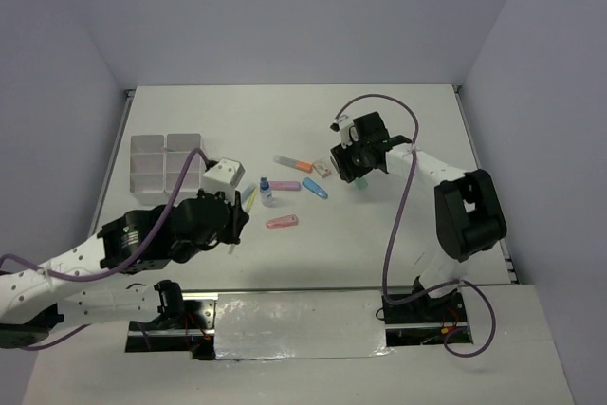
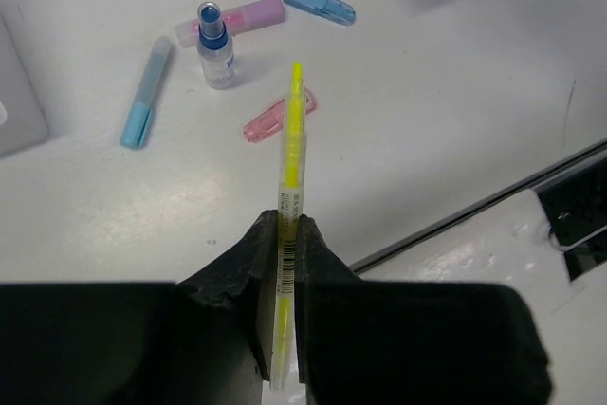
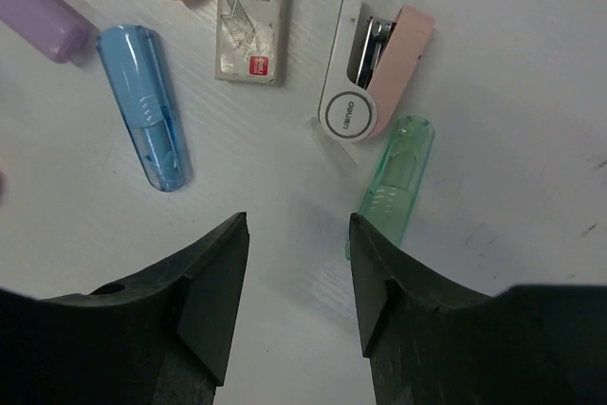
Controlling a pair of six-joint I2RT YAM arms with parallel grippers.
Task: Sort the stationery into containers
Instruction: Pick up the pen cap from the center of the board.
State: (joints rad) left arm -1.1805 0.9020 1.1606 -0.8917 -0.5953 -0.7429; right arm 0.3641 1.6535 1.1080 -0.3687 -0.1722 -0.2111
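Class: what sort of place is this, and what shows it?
Probably a robotics test bench: a left arm and right arm bolted to a white table, plain walls around it, stationery scattered.

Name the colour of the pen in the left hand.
Yellow pen; the left wrist view shows it best.

My left arm (image 1: 85, 299) is clad in smooth white shells dotted with small dark screw holes, broken by rounded black joint housings (image 1: 142, 234). My right arm (image 1: 427, 166) is the same white, with one bulky black elbow block (image 1: 469, 215). A thin purple cable (image 1: 398, 215) runs along the right arm, and a second purple cable (image 1: 180, 182) along the left. My left gripper (image 2: 285, 225) and right gripper (image 3: 294, 244) end in matte black, wedge-shaped fingers (image 3: 213, 291) with flat, faceted inner faces. Small red wires (image 1: 190, 327) show by my black left base (image 1: 171, 299).
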